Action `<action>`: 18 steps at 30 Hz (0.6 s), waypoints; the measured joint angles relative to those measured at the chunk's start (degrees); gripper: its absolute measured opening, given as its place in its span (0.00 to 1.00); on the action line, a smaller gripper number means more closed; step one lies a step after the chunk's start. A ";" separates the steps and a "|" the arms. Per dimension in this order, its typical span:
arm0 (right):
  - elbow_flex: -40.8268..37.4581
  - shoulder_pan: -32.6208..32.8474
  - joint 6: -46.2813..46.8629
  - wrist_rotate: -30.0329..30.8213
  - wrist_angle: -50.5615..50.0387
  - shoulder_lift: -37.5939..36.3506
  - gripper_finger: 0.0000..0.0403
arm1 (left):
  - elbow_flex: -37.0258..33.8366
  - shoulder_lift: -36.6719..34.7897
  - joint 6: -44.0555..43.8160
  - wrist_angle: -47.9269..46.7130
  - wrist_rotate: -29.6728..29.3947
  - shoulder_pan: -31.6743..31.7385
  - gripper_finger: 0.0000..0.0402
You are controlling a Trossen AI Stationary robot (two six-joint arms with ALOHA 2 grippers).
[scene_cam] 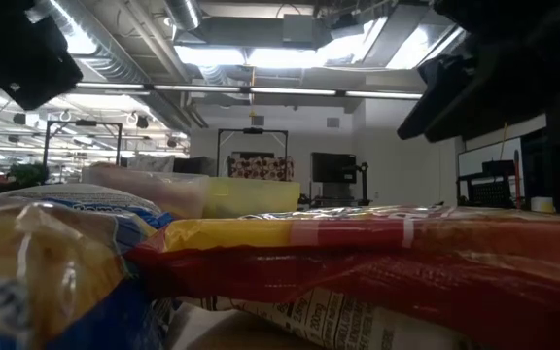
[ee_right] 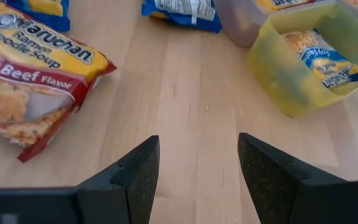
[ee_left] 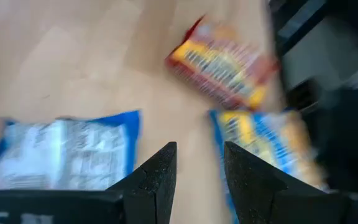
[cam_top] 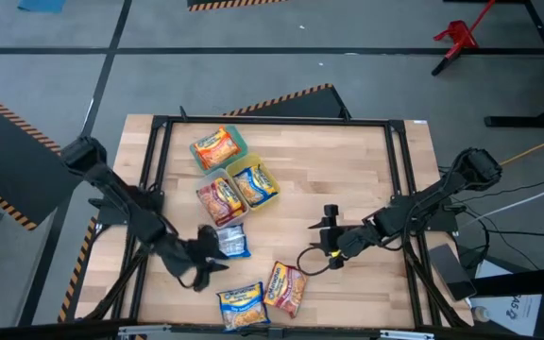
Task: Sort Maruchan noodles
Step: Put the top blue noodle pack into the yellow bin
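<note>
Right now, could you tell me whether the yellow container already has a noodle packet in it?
Yes, it is filled: the yellow container holds one blue-and-yellow packet lying inside its walls, as the overhead view also shows.

green container: holds orange packet, upper centre of the high view
clear container: holds red-brown packet
yellow container: holds blue-and-yellow packet
loose packet: blue and white
bottom centre of the high view: 1 blue-yellow packet, 1 red-yellow packet
table: pale wood, black frame
</note>
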 joint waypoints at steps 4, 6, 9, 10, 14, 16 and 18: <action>0.00 0.00 0.03 0.40 0.05 -0.01 0.51 | 9.90 6.77 0.44 -14.57 -1.56 -1.13 0.31; 0.00 0.00 0.05 0.45 0.05 -0.01 0.51 | 14.20 10.16 0.45 -20.50 -1.41 -1.84 0.31; 0.00 0.00 0.22 0.49 -0.03 -0.01 0.51 | 19.41 15.02 0.45 -28.02 -0.59 -2.96 0.31; 0.00 0.00 0.24 0.53 0.05 0.06 0.51 | 20.85 16.52 0.35 -30.05 -0.28 -3.38 0.31; 0.00 0.00 0.45 1.08 0.19 0.18 0.51 | 23.52 21.35 -2.62 -36.51 0.43 -4.96 0.31; 0.00 -0.02 0.49 1.25 0.25 0.54 0.51 | 23.67 22.70 -5.12 -38.96 0.20 -5.39 0.31; -0.02 -0.02 0.53 1.50 0.24 0.58 0.51 | 23.66 23.91 -8.13 -41.71 0.01 -5.40 0.31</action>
